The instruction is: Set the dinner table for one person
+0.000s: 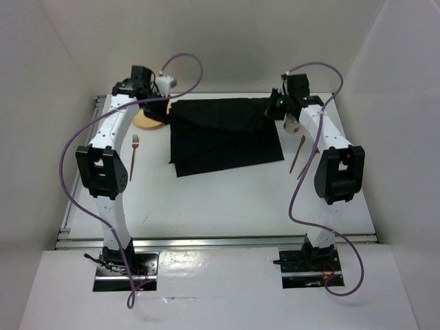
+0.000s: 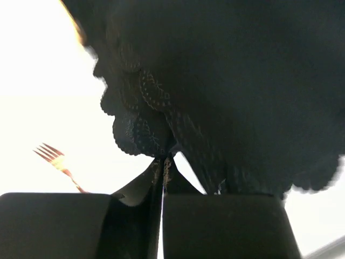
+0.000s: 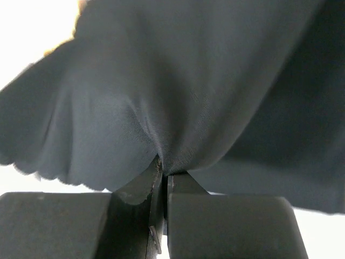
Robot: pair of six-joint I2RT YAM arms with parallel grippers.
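Nearest to each wrist camera are the gripper's own dark fingers. The jaws of the left gripper [image 2: 163,172] are pressed fully together, and they pinch a fold of the black cloth [image 2: 226,91] at its scalloped, dotted edge. The jaws of the right gripper [image 3: 163,174] are pressed together in the same way, with a bunch of the same cloth gathered between the tips.

The dinner table [image 1: 220,206] is the large white top with a metal rail, and it fills the middle of the top view in front of the two arm bases. The cloth lies on its far half, and each gripper holds it at one side. A round tan plate [image 1: 146,121] sits at the far left, partly under the cloth. A fork [image 1: 135,141] lies just beside the cloth on the left, apart from it. A thin brown stick [image 1: 297,152] lies on the right, near the right arm.
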